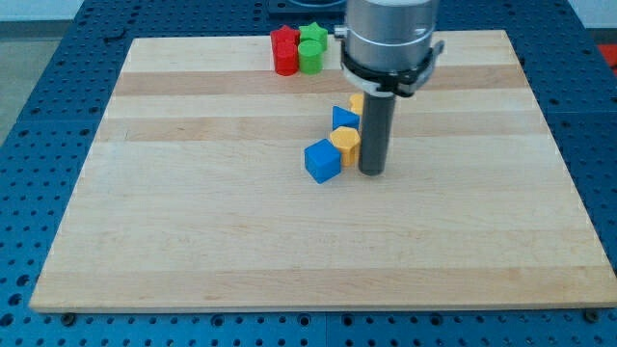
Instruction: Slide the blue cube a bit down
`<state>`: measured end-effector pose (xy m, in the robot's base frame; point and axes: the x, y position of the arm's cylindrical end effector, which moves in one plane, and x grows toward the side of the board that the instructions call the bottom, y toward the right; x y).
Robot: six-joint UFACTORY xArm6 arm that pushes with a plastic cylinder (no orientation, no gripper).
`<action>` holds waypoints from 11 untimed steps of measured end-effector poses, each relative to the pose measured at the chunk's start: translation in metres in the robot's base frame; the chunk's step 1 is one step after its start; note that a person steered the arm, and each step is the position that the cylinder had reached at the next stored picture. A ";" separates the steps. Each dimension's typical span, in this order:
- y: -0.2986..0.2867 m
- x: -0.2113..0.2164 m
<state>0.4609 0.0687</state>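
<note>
Blue cube (323, 161): lies near the middle of the worktop (193, 241), resting flat, one corner turned toward the view's bottom.
Neighbours of the blue cube: a yellow block (346, 143), roughly hexagonal, touches it on its upper right; a blue triangular block (343, 118) sits just above that; a second yellow piece (356, 100) shows above again, mostly hidden behind the rod.
My tip (372, 173): down at the worktop, to the right of the blue cube and just beside the yellow block, not touching the cube.
Hand: there is none on this arm, only the bare rod, so nothing is held or clamped.
Far blocks: two red blocks (284, 52) and two green ones (311, 50) stand well above the blue cube, near the worktop's top edge, out of the way.
Step in hand: approach, by my reading; the push has not begun, since the tip stands beside the cube and not above it.
Next move: bring the tip round to the cube's upper side, where the yellow block crowds the gap, then push briefly toward the view's bottom.
Risk: dragging the yellow block along, or turning the cube with an off-centre push.
</note>
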 end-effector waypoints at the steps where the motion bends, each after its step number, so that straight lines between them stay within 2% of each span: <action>1: 0.009 0.034; 2: -0.029 0.077; 3: -0.097 0.093; 4: -0.162 0.087; 5: -0.188 0.062; 7: -0.184 -0.007; 11: -0.065 -0.020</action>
